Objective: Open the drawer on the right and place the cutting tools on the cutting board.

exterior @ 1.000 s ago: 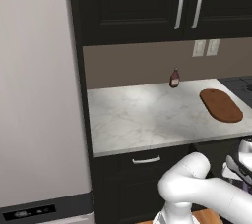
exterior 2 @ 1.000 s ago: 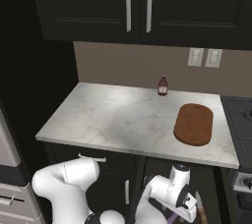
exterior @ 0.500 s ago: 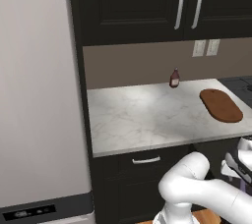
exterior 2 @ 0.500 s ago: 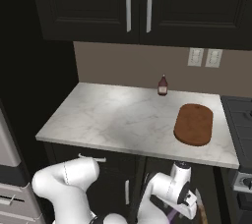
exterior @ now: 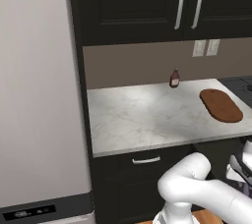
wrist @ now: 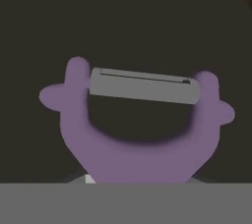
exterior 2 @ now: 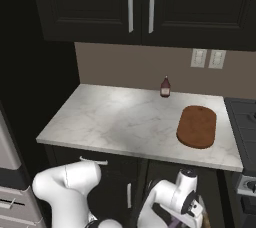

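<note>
Below the table's front edge, at the right side of the cabinets, the white arm is reaching down low, and its pincer [exterior 2: 192, 212] is working beside a bit of purple visible under the wrist. Close before the hand camera, a purple peeler [wrist: 140, 129] with a grey blade across its Y-shaped head is filling the middle of the view against a dark background; the fingertips themselves are not showing there, so whether the pincer is gripping the peeler cannot be told. Up on the white marble table [exterior: 147, 115], the reddish-brown oval cutting board [exterior: 221, 105] is lying flat near the right end, with nothing on it. A small dark red bottle [exterior: 174, 78] is standing upright by the back wall, apart from the board. A drawer [exterior: 146, 160] with a short silver handle is sitting closed under the table's left part.
</note>
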{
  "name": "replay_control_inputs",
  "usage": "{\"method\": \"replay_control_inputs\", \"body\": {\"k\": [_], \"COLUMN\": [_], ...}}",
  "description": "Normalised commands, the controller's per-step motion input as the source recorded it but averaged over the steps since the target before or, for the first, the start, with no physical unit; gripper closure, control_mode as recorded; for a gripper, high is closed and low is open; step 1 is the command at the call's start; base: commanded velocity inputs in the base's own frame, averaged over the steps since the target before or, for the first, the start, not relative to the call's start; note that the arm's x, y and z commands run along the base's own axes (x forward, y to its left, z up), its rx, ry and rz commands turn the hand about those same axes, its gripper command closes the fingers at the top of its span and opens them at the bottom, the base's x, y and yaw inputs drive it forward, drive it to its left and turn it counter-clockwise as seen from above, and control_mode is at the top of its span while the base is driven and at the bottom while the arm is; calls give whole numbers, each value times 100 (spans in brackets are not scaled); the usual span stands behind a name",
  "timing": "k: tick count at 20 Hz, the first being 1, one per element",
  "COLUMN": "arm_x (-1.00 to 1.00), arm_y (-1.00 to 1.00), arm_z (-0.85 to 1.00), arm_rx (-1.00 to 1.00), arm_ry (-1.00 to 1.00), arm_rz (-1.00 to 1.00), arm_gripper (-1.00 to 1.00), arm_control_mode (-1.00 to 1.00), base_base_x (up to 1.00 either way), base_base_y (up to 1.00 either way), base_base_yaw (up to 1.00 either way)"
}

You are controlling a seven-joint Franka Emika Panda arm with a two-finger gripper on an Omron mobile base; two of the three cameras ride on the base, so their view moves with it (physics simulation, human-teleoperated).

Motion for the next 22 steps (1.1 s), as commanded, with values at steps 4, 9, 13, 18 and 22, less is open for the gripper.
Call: {"method": "replay_control_inputs", "body": {"k": [4, 9, 13, 18, 22], "arm_x": [-18, -13, 0, 0, 0], "arm_y": [-9, -1, 0, 0, 0], "arm_z": [42, 78, 83, 81, 68], "arm_rx": [-1, -4, -8, -10, -11], "arm_ry": [-2, -1, -3, -10, -19], "arm_rz": [0, 0, 0, 0, 0], "arm_gripper": [100, 100, 100, 100, 100], "arm_control_mode": [-100, -100, -100, -100, -100], "base_base_x": [0, 0, 0, 0, 0], "base_base_y": [0, 0, 0, 0, 0], "base_base_yaw": [0, 0, 0, 0, 0]}}
